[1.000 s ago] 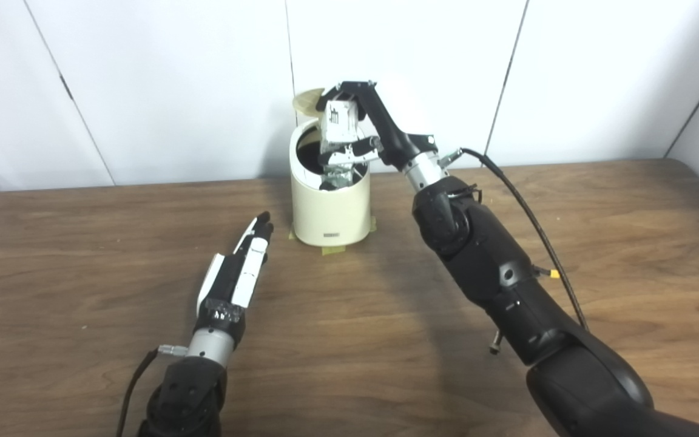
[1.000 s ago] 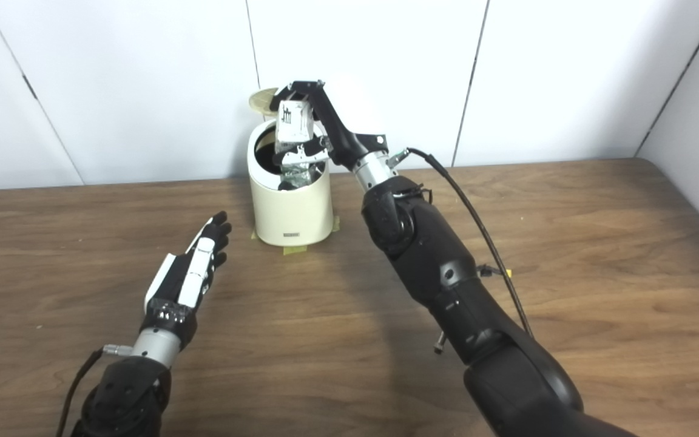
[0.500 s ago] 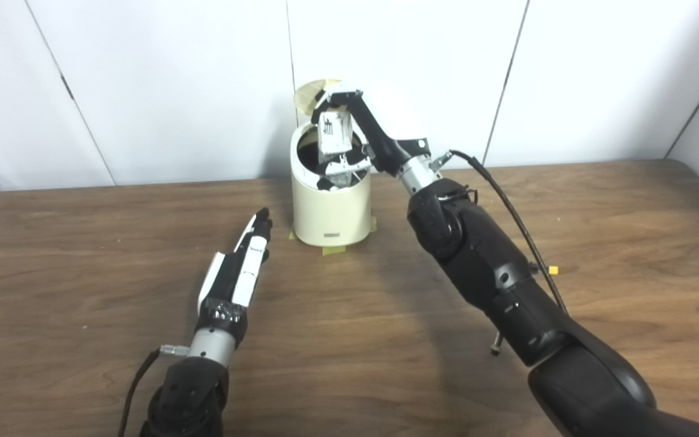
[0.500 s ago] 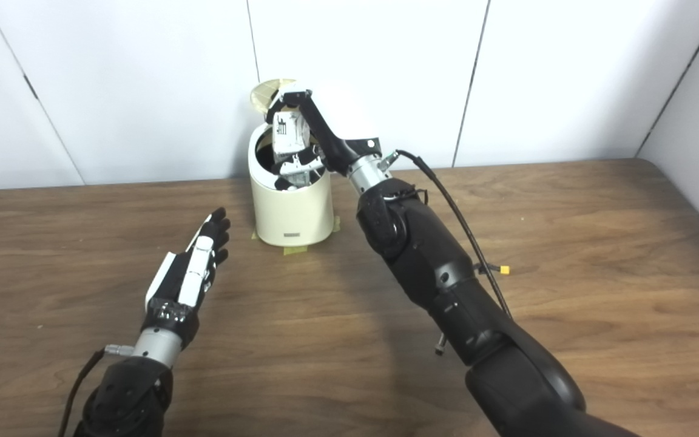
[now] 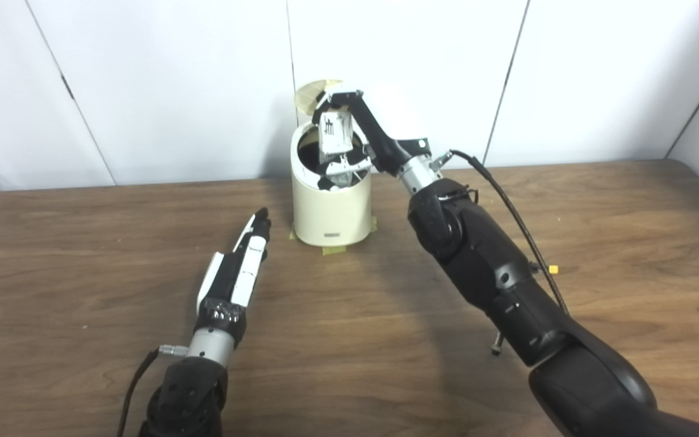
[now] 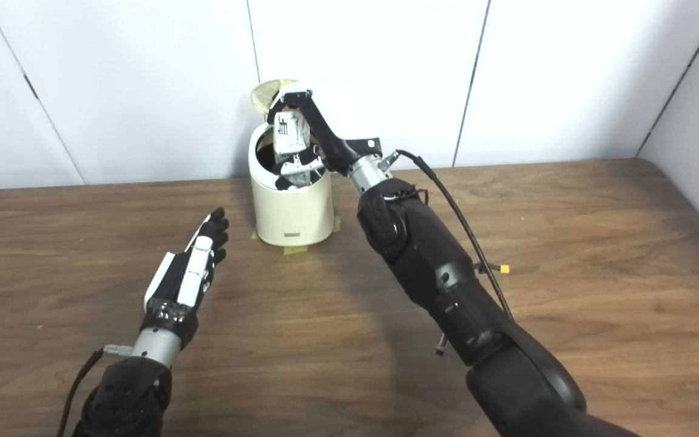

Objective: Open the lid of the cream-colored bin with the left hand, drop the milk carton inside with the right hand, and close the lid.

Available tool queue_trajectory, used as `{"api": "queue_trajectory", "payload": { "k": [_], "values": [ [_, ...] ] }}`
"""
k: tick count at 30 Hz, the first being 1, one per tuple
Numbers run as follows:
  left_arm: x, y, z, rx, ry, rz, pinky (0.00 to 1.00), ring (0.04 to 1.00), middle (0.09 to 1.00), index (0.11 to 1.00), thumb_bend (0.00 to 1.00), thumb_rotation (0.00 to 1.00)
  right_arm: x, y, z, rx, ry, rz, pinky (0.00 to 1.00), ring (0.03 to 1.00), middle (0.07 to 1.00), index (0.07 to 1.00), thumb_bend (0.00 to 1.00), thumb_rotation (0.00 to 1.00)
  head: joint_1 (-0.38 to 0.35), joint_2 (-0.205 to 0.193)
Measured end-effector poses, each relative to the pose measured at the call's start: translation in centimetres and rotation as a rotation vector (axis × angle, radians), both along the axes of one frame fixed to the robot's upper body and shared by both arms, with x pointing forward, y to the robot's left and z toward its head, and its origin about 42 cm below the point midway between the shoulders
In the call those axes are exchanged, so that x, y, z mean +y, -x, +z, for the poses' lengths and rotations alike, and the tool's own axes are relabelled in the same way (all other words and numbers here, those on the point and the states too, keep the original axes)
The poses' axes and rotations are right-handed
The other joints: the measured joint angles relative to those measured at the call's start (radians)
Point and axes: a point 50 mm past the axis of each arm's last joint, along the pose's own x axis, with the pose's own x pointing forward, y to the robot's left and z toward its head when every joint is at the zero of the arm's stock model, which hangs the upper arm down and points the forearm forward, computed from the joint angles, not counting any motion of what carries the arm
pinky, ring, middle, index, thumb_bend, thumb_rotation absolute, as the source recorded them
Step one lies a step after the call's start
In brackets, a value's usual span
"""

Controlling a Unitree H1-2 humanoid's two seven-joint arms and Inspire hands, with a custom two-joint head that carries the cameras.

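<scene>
The cream-colored bin (image 5: 330, 209) stands at the back of the table, its round lid (image 5: 308, 96) tipped up behind the opening. My right hand (image 5: 358, 133) hovers over the bin's mouth, partly open around the white milk carton (image 5: 333, 132), which hangs upright above the dark inside. The carton's lower end is level with the rim. My left hand (image 5: 241, 273) is held open above the table, in front of the bin and to its left, fingers pointing toward it and holding nothing.
The wooden table (image 5: 616, 230) stretches wide on both sides. White wall panels (image 5: 173, 79) stand right behind the bin. A black cable (image 5: 513, 209) runs along my right forearm. Tape strips (image 5: 332, 249) show at the bin's base.
My right hand has moved only slightly over the bin's opening with the carton, mostly in the first half second. The left hand has stayed still.
</scene>
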Motion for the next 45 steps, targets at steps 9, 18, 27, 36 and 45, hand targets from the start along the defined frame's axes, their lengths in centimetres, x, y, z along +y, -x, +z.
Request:
{"api": "queue_trajectory", "payload": {
  "k": [9,18,27,36,45],
  "values": [
    [0.3,0.0,0.0,0.004,-0.012,-0.003,0.99,1.0,1.0,1.0,0.66,1.0,-0.3,0.1,-0.3,0.004,-0.014,0.003,0.7,0.751,0.768,0.738,0.91,0.16,-0.002,-0.002],
    [0.5,-0.5,0.4,-0.003,-0.031,-0.009,1.0,1.0,1.0,1.0,0.66,1.0,-1.1,-0.1,-0.5,0.006,0.003,-0.012,0.7,0.753,0.772,0.754,0.93,0.18,-0.008,-0.003],
    [0.5,-0.5,0.3,0.001,-0.035,-0.015,1.0,1.0,1.0,1.0,0.67,1.0,-1.2,-0.1,-0.5,0.008,-0.002,-0.013,0.66,0.701,0.7,0.677,0.88,0.14,-0.008,0.0],
    [0.5,-0.5,0.3,0.001,-0.033,-0.016,1.0,1.0,1.0,1.0,0.66,1.0,-1.8,0.6,-0.3,-0.101,-0.156,0.013,0.34,0.375,0.49,0.528,0.51,0.0,-0.012,0.0],
    [0.7,-0.5,0.3,0.001,-0.023,0.007,0.99,0.991,0.987,0.99,0.65,1.0,-4.0,2.8,-0.1,-0.139,-0.371,-0.032,0.31,0.415,0.509,0.504,0.5,0.0,-0.018,-0.003]
  ]
}}
